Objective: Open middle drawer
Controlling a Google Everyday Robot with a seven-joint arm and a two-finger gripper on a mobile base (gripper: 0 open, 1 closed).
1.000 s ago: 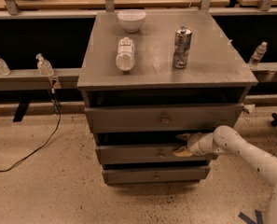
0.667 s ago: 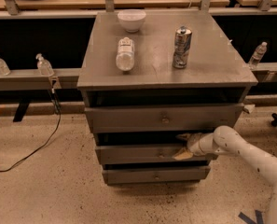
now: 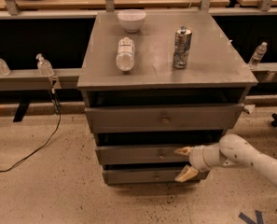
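The grey cabinet (image 3: 105, 85) has three drawers. The middle drawer (image 3: 133, 155) is the shallow grey front second from the top, with a small round knob (image 3: 161, 154) at its centre. My gripper (image 3: 184, 162) comes in from the right on a white arm (image 3: 250, 160), just right of that knob. It is open. The upper finger lies against the middle drawer's front and the lower finger hangs in front of the bottom drawer (image 3: 142, 176). Nothing sits between the fingers. The top drawer (image 3: 166, 118) stands slightly out above them.
On the cabinet top are a white bowl (image 3: 131, 20), a clear bottle (image 3: 125, 53) lying on its side and an upright can (image 3: 182, 47). A black cable (image 3: 35, 148) runs over the floor at left. Small bottles (image 3: 44, 65) stand on the rail behind.
The gripper's fingers are spread wider than before, with the lower one now down in front of the bottom drawer. The drawers have not visibly moved.
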